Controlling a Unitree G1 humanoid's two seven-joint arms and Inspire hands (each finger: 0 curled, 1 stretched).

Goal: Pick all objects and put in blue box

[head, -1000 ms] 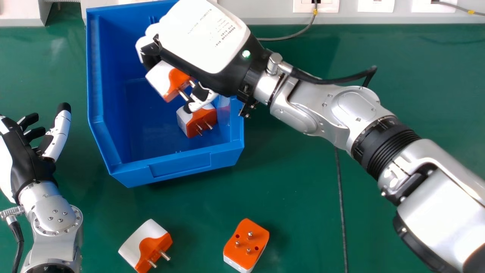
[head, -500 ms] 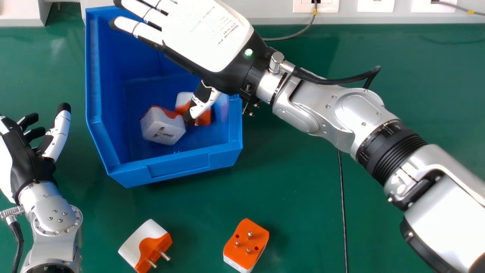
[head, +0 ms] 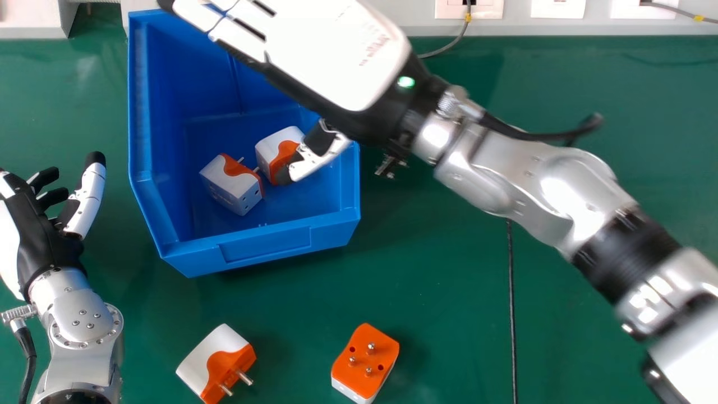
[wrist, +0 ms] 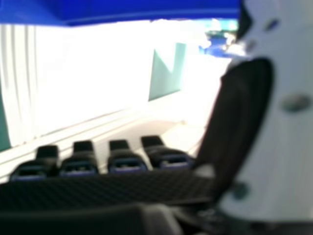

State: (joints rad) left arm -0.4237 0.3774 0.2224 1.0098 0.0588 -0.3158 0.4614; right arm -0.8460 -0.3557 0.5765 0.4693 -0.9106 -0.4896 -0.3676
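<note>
Though prongs (head: 371,348) point up, rightmost adapter (head: 350,375) lies diagonally.

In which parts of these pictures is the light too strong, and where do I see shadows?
Head view: strong glare on the silver right forearm, the white back of the right hand very bright, soft shadows on the green table beside the left adapter and right adapter outside the box; right hand view: background washed out to white, fingers dark against it.
</note>
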